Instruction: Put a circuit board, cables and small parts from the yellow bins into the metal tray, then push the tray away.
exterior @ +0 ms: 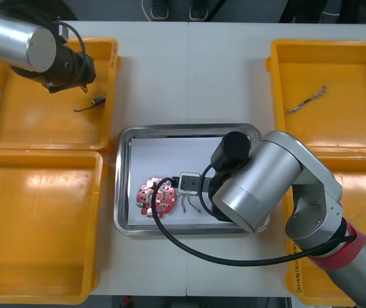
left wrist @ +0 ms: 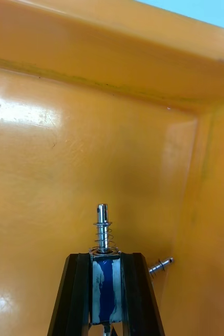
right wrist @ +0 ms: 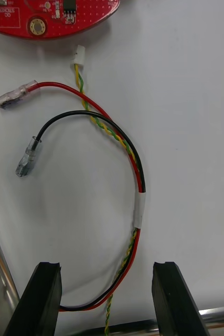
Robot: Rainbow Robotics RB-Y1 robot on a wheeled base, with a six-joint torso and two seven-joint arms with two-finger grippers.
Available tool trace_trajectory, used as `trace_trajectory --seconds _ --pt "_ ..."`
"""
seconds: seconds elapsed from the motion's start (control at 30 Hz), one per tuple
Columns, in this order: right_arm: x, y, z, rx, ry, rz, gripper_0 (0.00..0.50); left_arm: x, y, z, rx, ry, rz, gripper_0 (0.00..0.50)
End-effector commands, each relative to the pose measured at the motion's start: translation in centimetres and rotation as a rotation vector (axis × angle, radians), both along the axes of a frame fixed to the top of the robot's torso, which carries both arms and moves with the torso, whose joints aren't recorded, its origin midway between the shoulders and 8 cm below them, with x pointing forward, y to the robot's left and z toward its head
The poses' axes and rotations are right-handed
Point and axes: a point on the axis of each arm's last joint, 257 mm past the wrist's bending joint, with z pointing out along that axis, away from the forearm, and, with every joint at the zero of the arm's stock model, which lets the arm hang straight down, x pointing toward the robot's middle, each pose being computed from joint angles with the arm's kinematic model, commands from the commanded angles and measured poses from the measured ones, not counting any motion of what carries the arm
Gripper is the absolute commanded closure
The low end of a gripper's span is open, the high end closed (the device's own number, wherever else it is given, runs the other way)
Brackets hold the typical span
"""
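Inside the far left yellow bin [exterior: 16, 122], my left gripper [left wrist: 105, 258] is shut on a small metal part [left wrist: 103, 223], a blue body with a spring and a pin that sticks out past the fingertips. A second small metal part [left wrist: 160, 265] lies by the bin wall just beside it. My right gripper [right wrist: 106, 268] hangs open over the metal tray [exterior: 189, 130], which is white inside. Between its fingers lies a green and yellow cable [right wrist: 119, 142] bound with a black and a red lead. The round red circuit board [exterior: 155, 196] rests in the tray just beyond the cable.
A twisted blue and white cable [exterior: 306, 99] lies in the far right yellow bin [exterior: 336, 58]. The near left bin [exterior: 35, 224] holds nothing. My right arm [exterior: 259, 179] covers the tray's right part. A small part with a thin black lead [exterior: 96, 101] lies in the far left bin.
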Motion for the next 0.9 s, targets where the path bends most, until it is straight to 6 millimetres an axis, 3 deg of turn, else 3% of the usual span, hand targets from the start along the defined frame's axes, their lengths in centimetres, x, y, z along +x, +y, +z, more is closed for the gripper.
trace_trajectory --seconds 0.03,0.27,0.43,0.6,0.9 --pt "-0.8 1.7 0.2 0.038 -0.004 0.009 0.000 -0.2 1.3 5.3 0.092 -0.058 -0.083 0.500" --pt "-0.7 1.4 0.8 0.040 -0.011 0.005 0.000 -1.9 1.1 6.4 0.086 -0.016 -0.094 0.500" --pt "-0.8 1.0 2.7 0.043 -0.031 -0.002 0.000 -3.5 0.7 7.0 0.082 0.018 -0.104 0.500" --pt "-1.2 -0.2 5.7 0.027 -0.054 -0.018 0.000 -5.1 -0.2 7.6 0.087 0.048 -0.123 0.500" --pt "1.3 0.5 12.3 0.127 -0.175 -0.004 0.000 -8.1 -1.4 7.5 0.122 0.087 -0.145 0.500"
